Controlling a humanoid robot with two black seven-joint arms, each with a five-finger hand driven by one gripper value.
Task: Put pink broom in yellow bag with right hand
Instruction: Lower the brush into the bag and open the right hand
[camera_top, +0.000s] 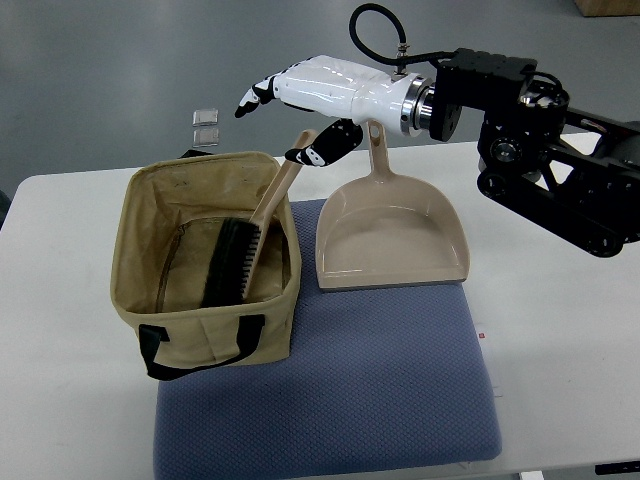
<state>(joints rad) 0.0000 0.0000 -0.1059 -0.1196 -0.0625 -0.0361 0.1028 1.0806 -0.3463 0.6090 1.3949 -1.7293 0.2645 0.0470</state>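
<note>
A white surface (560, 330) fills the lower part of the view, its far edge running across behind the work and its left corner rounded. A blue-grey quilted mat (400, 400) lies on it, reaching nearly to the near edge. A tiny red mark (482, 335) sits on the white top just right of the mat. Beyond the surface lies a smooth grey floor (110, 60), evenly lit, with soft pale reflections. Two small pale square pieces (206, 124) rest on the floor near the far edge. A brown corner (610, 6) shows at the top right.
</note>
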